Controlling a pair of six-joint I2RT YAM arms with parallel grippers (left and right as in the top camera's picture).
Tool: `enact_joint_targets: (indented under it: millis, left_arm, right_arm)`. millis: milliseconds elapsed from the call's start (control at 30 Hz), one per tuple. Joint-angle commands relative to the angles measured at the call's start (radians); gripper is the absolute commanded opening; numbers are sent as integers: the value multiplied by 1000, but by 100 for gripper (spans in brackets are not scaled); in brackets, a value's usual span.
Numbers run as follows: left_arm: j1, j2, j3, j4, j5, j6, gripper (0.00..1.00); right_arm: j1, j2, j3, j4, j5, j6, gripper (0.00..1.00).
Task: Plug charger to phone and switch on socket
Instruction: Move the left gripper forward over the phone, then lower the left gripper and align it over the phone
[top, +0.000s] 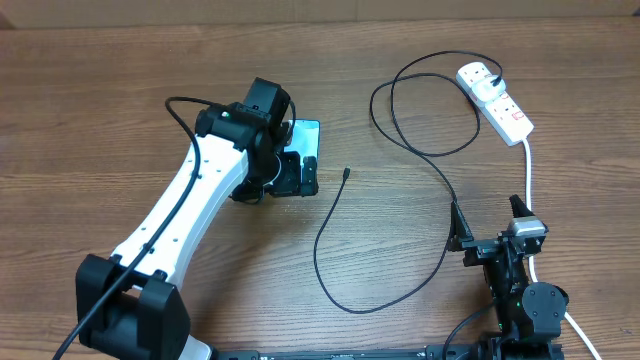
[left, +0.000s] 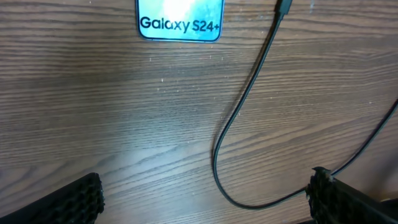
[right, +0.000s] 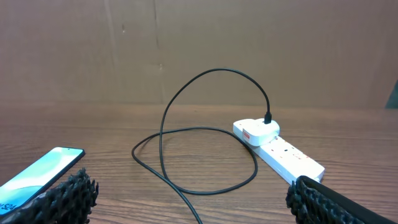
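Both grippers stand wide open and hold nothing: the left gripper (left: 205, 180) hovers over the wooden table (left: 124, 124) just below the Galaxy S24+ phone (left: 180, 22), which lies flat, screen up, at the top of the left wrist view. The right gripper (right: 189, 186) waits raised at the lower right of the overhead frame. The charger cable (top: 330, 225) lies in loose curves across the middle of the table. Its connector tip (top: 345, 174) rests free just to the right of the phone, not touching it, and its far end runs into a white adapter (right: 258, 130) seated in the power strip (top: 497, 102) at the upper right. The cable looks thin, light and limp, so a hold far back would probably let the tip droop and swing; the better hold is likely the short rigid housing right behind the tip. The phone appears slim, smooth and liable to slide on the wood, so it probably needs steadying by its long edges while the tip goes in. Which end carries the port cannot be told.
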Motion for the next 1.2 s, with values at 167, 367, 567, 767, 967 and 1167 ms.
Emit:
enact_joint_targets:
  millis: [167, 367, 567, 767, 967, 1167]
  left_arm:
    - [-52, 5, 19, 11, 26, 58, 100]
    - [-135, 5, 19, 79, -27, 57, 100]
    - [-149, 5, 19, 112, -23, 57, 100]
    - [-149, 6, 19, 143, -34, 56, 100]
    - [-147, 10, 19, 202, -276, -108, 100]
    - [-147, 16, 19, 274, -352, -160, 100]
  right_arm:
    - [-2, -11, -10, 3, 10, -2, 100]
    - [-2, -11, -10, 3, 10, -2, 100]
    - [-2, -11, -10, 3, 10, -2, 100]
    - [-2, -11, -10, 3, 10, -2, 100]
    - [-2, -11, -10, 3, 10, -2, 100]
    - [-2, -11, -10, 3, 10, -2, 100]
